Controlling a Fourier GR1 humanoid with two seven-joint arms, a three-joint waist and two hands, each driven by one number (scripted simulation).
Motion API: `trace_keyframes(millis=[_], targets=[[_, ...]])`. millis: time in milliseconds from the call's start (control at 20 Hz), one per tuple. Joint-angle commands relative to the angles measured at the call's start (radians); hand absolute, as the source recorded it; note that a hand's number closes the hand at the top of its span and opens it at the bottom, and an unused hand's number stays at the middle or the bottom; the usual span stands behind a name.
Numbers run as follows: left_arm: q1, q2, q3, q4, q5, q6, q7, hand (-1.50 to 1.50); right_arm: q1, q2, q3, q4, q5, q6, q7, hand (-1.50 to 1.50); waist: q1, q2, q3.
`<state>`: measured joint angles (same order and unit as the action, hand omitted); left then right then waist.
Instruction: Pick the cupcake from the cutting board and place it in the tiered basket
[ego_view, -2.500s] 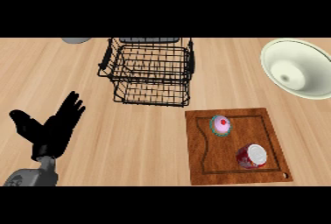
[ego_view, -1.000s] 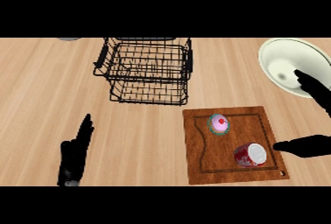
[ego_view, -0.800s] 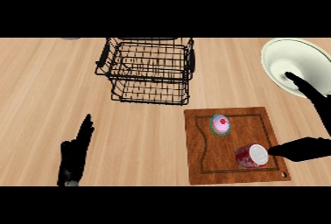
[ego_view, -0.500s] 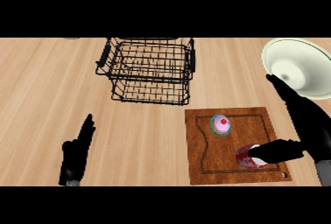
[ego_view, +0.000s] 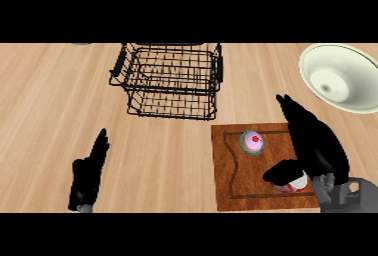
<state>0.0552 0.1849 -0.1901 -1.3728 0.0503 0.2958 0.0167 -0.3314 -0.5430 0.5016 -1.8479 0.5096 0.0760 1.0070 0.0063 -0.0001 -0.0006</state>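
- The right hand (ego_view: 314, 142) hangs over the right part of the cutting board (ego_view: 227, 172), a dark brown wooden slab on a pale wood counter (ego_view: 52, 100).
- Its fingers (ego_view: 294, 111) lie straight and pressed together, their tips past the board's far edge; they curl round nothing.
- Its thumb (ego_view: 283, 172) juts out to the left, over a red-and-white cup (ego_view: 292, 185) at the board's near right corner. The thumb hides part of the cup — whether it touches it cannot be told.
- The cupcake (ego_view: 252, 142), pink-topped with a red dot and a teal rim, sits on the board's far half, just left of the fingers and beyond the thumb, apart from both.
- The tiered basket (ego_view: 170, 80), black wire, stands on the counter beyond the board, to the left of the right fingertips and well apart from them.
- A cream bowl (ego_view: 341, 77) sits beyond those fingertips, toward the right edge.
- The left hand (ego_view: 88, 172) rests low at the left, seen edge-on — fingers straight and together, tips toward the basket but far short of it.
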Motion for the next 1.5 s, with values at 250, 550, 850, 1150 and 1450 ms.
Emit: trace_keyframes(millis=[250,550,850,1150,1450], targets=[[0.039,0.001,0.02,-0.051,-0.009,-0.031,0.02,0.0,-0.051,0.161,-0.006,0.149,0.083,0.13,0.028,-1.5,-0.001,0.0,0.0],[0.003,-0.051,0.001,-0.07,-0.056,0.004,0.081,0.0,-0.078,0.258,-0.03,0.231,0.139,0.168,0.014,-1.5,-0.002,0.0,0.001],[0.099,-0.014,0.015,-0.073,-0.035,-0.049,-0.019,0.0,-0.114,0.225,-0.078,0.297,0.071,0.305,0.064,-1.5,0.006,-0.001,0.0],[0.074,-0.042,0.024,-0.087,-0.067,-0.016,0.009,0.0,-0.078,0.294,-0.07,0.273,0.137,0.316,0.071,-1.5,-0.002,-0.001,0.001],[0.019,-0.036,0.062,-0.004,-0.055,-0.059,0.001,0.0,-0.136,0.379,-0.093,0.398,0.181,0.333,0.065,-1.5,-0.002,0.0,0.0]])
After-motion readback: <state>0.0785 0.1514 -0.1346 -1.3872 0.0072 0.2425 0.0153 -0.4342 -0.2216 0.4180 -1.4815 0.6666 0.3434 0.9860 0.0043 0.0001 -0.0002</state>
